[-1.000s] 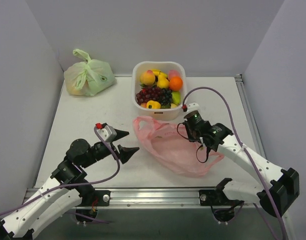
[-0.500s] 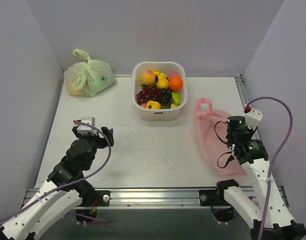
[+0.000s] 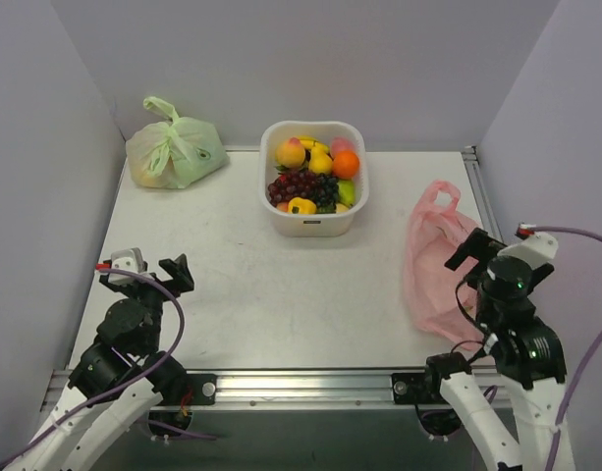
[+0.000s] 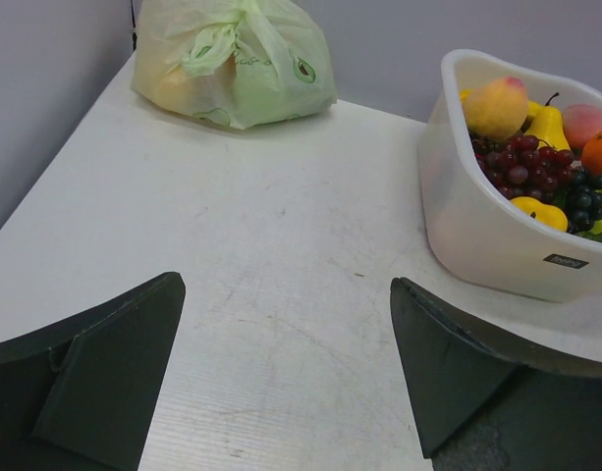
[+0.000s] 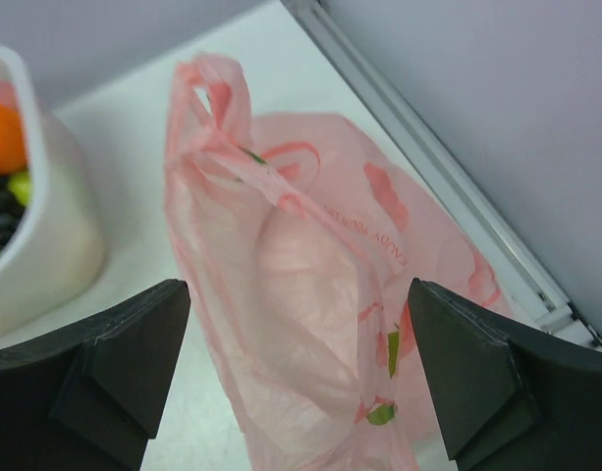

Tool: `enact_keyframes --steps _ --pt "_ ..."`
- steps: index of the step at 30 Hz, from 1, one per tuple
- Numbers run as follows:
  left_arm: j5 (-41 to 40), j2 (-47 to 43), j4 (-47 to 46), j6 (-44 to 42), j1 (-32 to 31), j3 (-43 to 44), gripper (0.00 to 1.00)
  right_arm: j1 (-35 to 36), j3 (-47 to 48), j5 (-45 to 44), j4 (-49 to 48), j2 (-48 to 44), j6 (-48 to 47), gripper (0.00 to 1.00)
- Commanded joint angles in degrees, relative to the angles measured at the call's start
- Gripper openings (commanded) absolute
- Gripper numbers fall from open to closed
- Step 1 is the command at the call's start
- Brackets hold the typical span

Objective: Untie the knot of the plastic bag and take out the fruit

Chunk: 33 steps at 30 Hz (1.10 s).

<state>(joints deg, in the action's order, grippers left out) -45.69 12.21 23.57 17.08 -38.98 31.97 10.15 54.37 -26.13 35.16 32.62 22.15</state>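
The job looks almost done. The pink plastic bag (image 3: 436, 257) lies flat on the right side of the tabletop (image 3: 232, 285). Its handle loops (image 3: 440, 193) look loose, and I see no knot. The fruit (image 3: 315, 175) sits in the white basket (image 3: 310, 224), far and in the middle. The right pincer (image 5: 297, 285) is wide open and holds nothing, with the bag just in front of it. The left pincer (image 4: 286, 283) is open too, well apart from the bag. I think the only thing left is to check the bag is empty.
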Motion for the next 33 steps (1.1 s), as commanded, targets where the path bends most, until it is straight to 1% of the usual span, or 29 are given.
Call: enact_keyframes --steps 1,3,4,7,11,13,16,20,25,33 --pt "3.2 -3.0 1.4 -3.5 0.0 2.6 0.97 0.0 2.1 1.4 -2.6 -7.7 -5.4 1.00" --pt "3.9 -3.9 1.5 -5.6 0.0 2.7 0.97 0.0 -1.2 2.7 -4.8 -11.6 -9.2 1.00" --pt "3.2 -4.7 1.6 -5.7 0.0 2.5 0.97 0.0 -2.9 3.0 -6.9 -15.4 -10.4 1.00" --pt "1.7 -6.0 1.6 -6.5 0.0 2.2 0.97 0.0 -8.0 4.9 -8.4 -22.0 -13.8 1.00" --pt "1.2 -6.9 -0.2 -6.5 0.2 1.0 0.97 0.0 -14.1 6.6 -12.0 -29.7 -15.6 1.00" --pt "1.7 -7.5 -1.8 -7.1 0.1 0.2 0.97 -0.1 -17.8 6.4 -14.3 -33.9 -15.6 1.00" --pt "2.1 -7.9 -3.6 -8.0 0.3 -0.7 0.98 0.0 -22.0 5.0 -16.2 -37.4 -14.9 1.00" --pt "1.9 -7.5 -4.1 -8.0 0.5 -0.8 0.97 0.0 -23.7 3.0 -17.1 -38.2 -14.2 1.00" --pt "2.1 -6.3 -5.1 -8.0 1.6 -1.1 0.98 -0.1 -23.3 7.3 -17.0 -34.9 -13.0 1.00" --pt "3.4 -5.3 -5.1 -6.2 5.1 -0.9 0.98 -0.2 -23.5 7.6 -17.1 -34.3 -12.8 1.00"
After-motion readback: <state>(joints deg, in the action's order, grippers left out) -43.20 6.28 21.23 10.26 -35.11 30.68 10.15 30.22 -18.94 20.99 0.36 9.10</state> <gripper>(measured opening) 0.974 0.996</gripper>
